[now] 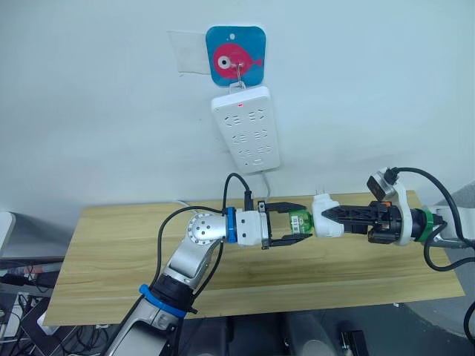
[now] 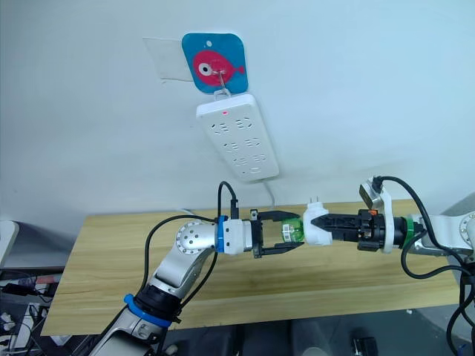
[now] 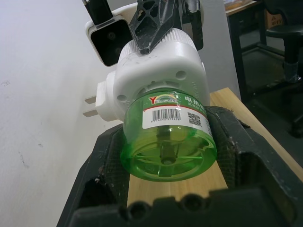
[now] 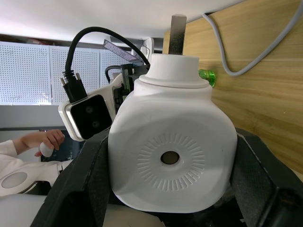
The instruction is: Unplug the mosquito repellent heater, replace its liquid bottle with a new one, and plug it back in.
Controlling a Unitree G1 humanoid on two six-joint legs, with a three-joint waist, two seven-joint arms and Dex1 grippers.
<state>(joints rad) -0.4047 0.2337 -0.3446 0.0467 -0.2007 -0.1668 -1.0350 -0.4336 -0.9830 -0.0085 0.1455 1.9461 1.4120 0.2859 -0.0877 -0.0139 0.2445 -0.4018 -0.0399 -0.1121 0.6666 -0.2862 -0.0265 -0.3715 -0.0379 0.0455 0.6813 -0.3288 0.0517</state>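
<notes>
A: Status? Where's the heater?

B: Mid-air, above the wooden table [image 1: 111, 245], right of center and a bit low in my head view. The mosquito repellent heater [image 1: 326, 220] is clamped in my right gripper [image 1: 332, 216]; black fingers closed on its white body from both sides. Prongs stick up toward 12 o'clock in the head view. In the right wrist view the round vent hole faces the cam, ribbed ring around it.

A: And the bottle?

B: Green liquid bottle [image 1: 300, 222] is at 9 o'clock of the heater, neck seated in it, so heater + bottle read as one piece. My left gripper [image 1: 297, 224] comes in from the 9 o'clock side; the bottle sits between its two fingers. Left wrist view: bottle base toward the cam, barcode label on top, fingers [image 3: 246, 156] flanking it close on either side. Contact w/ the pads? Looks like it touches, but can't tell how firmly. Jaws partly closed, about bottle-wide.

A: Power strip?

B: White power strip [image 1: 246, 127] hangs on the wall at 10-11 o'clock from the heater, well apart, tilted a bit, small red light near its top end. It hangs from a hook on a blue sticker w/ a pink fish [image 1: 235, 56]. Its cord [image 1: 266, 182] drops down onto the table top.

A: Anything else?

B: Right wrist view: a person's hand [image 4: 45, 142] at the far edge, holding sth small & white.
</notes>
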